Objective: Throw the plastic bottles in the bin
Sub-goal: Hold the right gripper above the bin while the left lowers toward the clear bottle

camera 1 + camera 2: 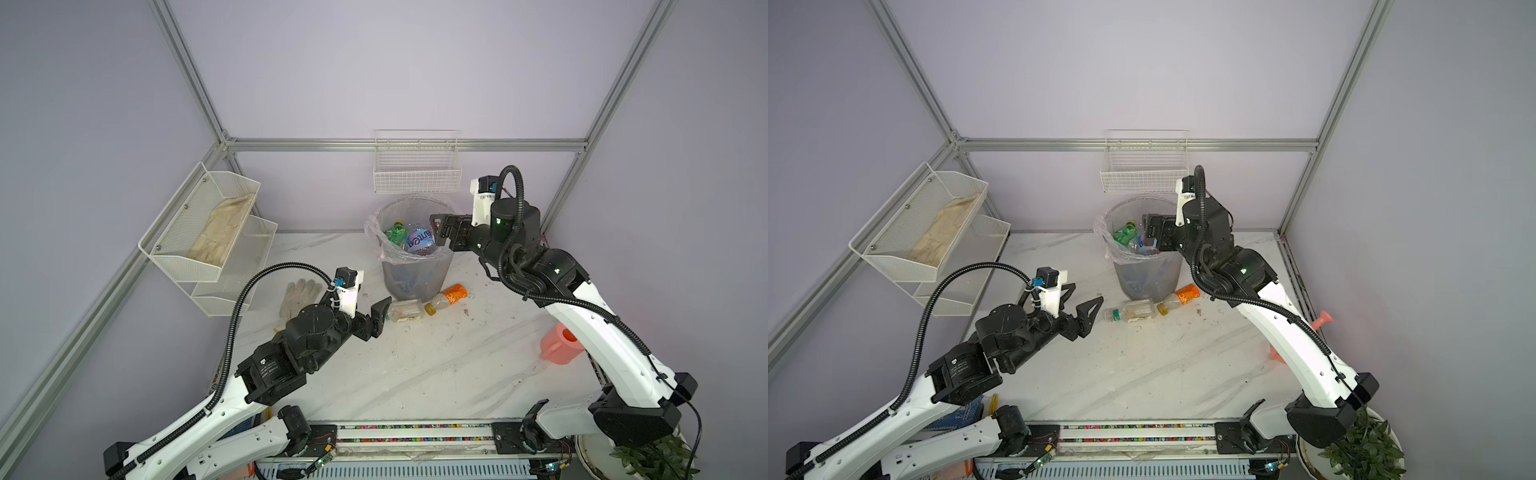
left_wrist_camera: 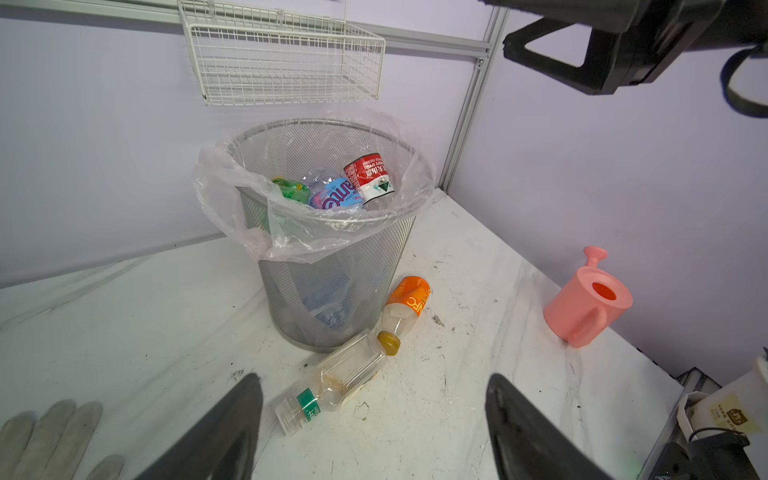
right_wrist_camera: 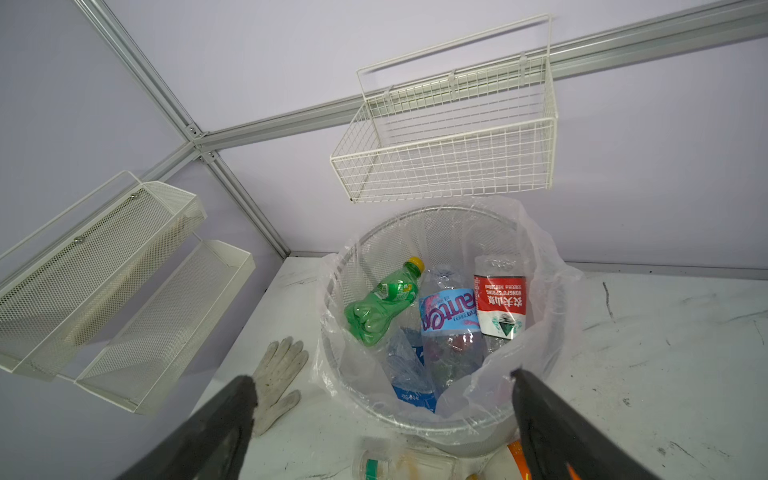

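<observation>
Your next grasp turns on the clear bottle (image 1: 1131,311). It lies flat on the tabletop (image 1: 1142,374) just in front of the bin (image 1: 1150,278). Its long axis runs left to right, with the capped neck pointing left. The left pincer (image 1: 1088,292) hangs just left of that neck with its jaws spread and nothing between them, so the bottle lies almost end-on to it. You would probably have to reach on past the cap to take the body across its narrow width.

The orange-labelled bottle (image 1: 1179,298) lies to the right of the clear one. It is slanted, with its amber cap near and left and its base far and right, by the foot of the bin. Cap and clear bottle look touching, but you cannot tell for sure. The left arm is clearly the nearer to both.

The right pincer (image 1: 435,229) hovers over the right side of the bin's mouth, wide open and empty. Inside the bin you can see a green bottle (image 3: 380,307), a blue-labelled bottle (image 3: 446,316) and a red-labelled bottle (image 3: 500,305).

In a top view the left pincer covers the clear bottle's neck. The right arm hides part of the bin's mouth. What lies deeper in the bin shows only as blue blurs through the mesh, so you cannot count it.
</observation>
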`<state>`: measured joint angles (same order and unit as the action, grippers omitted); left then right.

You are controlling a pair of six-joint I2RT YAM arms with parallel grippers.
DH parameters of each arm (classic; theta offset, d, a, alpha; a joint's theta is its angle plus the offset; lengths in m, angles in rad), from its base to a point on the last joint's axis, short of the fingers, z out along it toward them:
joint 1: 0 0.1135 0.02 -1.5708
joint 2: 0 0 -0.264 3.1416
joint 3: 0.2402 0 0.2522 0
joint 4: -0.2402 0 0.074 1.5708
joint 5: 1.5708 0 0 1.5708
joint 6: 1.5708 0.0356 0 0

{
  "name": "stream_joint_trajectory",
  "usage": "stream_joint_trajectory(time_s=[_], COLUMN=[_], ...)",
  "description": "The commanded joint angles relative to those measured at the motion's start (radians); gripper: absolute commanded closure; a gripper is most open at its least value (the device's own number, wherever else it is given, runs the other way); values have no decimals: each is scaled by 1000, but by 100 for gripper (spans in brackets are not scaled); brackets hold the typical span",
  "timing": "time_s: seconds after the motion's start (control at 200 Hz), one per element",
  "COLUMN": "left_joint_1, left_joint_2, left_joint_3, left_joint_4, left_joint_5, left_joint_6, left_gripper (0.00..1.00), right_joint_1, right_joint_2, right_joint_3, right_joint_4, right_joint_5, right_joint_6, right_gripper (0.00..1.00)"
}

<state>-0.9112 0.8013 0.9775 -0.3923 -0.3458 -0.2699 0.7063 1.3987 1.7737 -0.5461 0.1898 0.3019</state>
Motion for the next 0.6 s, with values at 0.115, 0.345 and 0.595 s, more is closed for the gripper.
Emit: stream_joint_trajectory(time_s=[0.115, 0.345, 0.595], left_joint_1=[-3, 5, 27], left_joint_2=[64, 119, 172], left_joint_3=[-27, -42, -68], left_joint_4=[-12, -10, 9], left_joint_5=[-8, -8, -2], left_joint_6=[4, -6, -10], left_gripper=[16, 15, 13], right_joint_1=[32, 72, 126], right_joint_2=[-20, -20, -46], right_joint_3=[-10, -17, -40], right_joint_4=[-18, -30, -50], right_joint_5=[-6, 15, 54], right_joint_6=[-18, -21, -26], right_gripper=[3, 2, 2])
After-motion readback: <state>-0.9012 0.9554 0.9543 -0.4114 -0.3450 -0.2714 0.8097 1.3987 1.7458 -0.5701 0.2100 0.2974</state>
